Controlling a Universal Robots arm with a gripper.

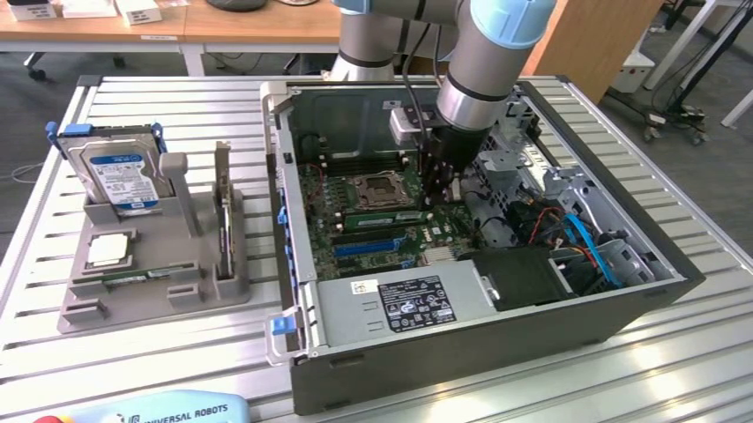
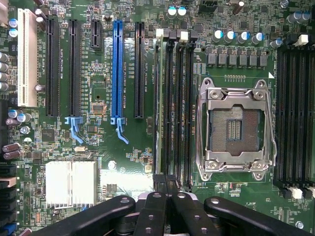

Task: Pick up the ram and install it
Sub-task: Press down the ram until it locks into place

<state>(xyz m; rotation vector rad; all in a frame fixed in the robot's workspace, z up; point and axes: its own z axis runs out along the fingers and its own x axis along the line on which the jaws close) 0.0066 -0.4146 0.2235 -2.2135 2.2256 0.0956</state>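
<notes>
The ram (image 2: 157,98) is a thin green stick standing on edge in a memory slot beside the empty processor socket (image 2: 234,129). In the exterior view the ram (image 1: 383,215) lies on the motherboard inside the open computer case (image 1: 471,352). My gripper (image 2: 166,181) is shut, its two black fingertips pressed together right over one end of the stick; I cannot tell whether they touch it. From outside, the gripper (image 1: 436,204) reaches straight down into the case just to the exterior view's right of the socket.
A grey holder (image 1: 153,291) on the exterior view's left carries the silver hard drive (image 1: 118,172), the square processor chip (image 1: 108,249) and a green strip (image 1: 123,278). Other empty black slots (image 2: 179,98) flank the ram. Cables and drive bays (image 1: 565,229) crowd the case's right.
</notes>
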